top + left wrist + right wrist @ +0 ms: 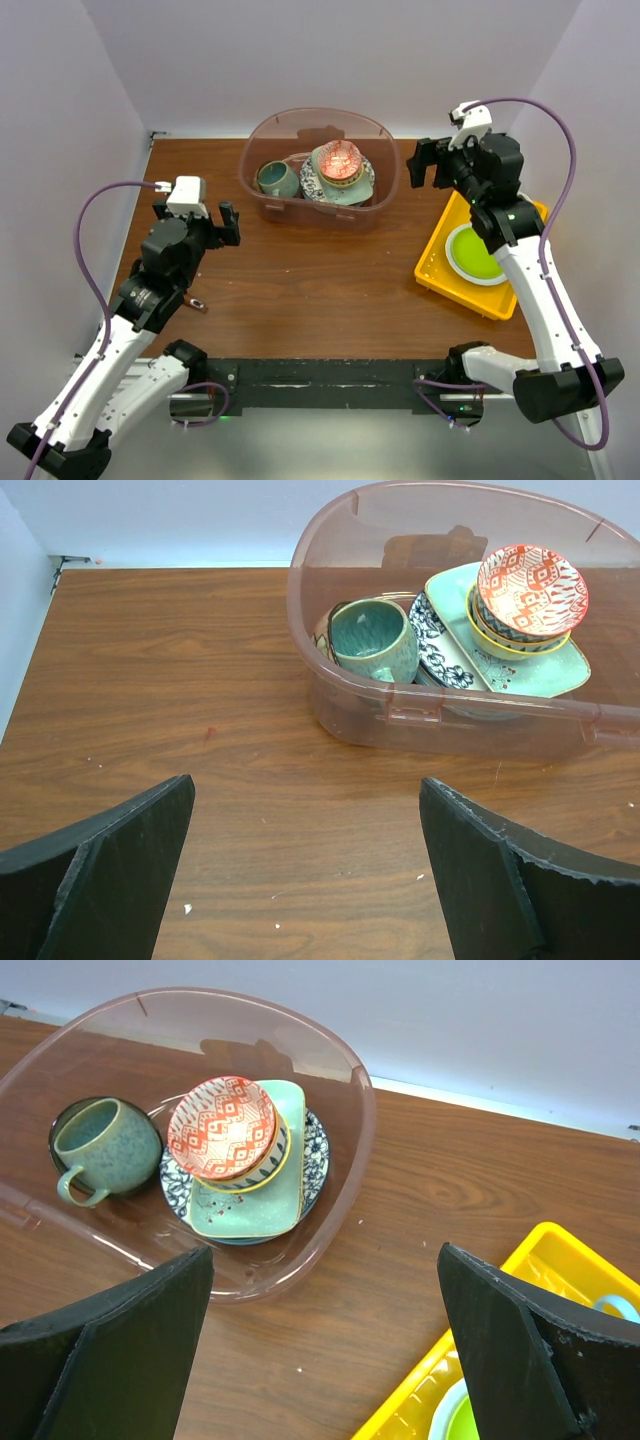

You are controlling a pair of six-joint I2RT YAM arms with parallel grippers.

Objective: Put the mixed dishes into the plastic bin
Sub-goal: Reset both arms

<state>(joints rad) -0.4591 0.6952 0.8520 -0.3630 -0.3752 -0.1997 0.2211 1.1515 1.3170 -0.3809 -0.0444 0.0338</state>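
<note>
Bin (340,214) lengthwise left-right, mug (277,178) upright

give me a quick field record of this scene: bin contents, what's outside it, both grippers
bin: plastic bin, far middle of the table
in bin, left side: teal mug, upright
in bin, right side: one stack, blue-patterned plate at the bottom, mint square dish on it, red-patterned bowl on top
outside bin: yellow tray at the right, lime-green plate in it
loose dishes on table: none visible
left gripper: open, holding nothing
right gripper: open, holding nothing
</note>
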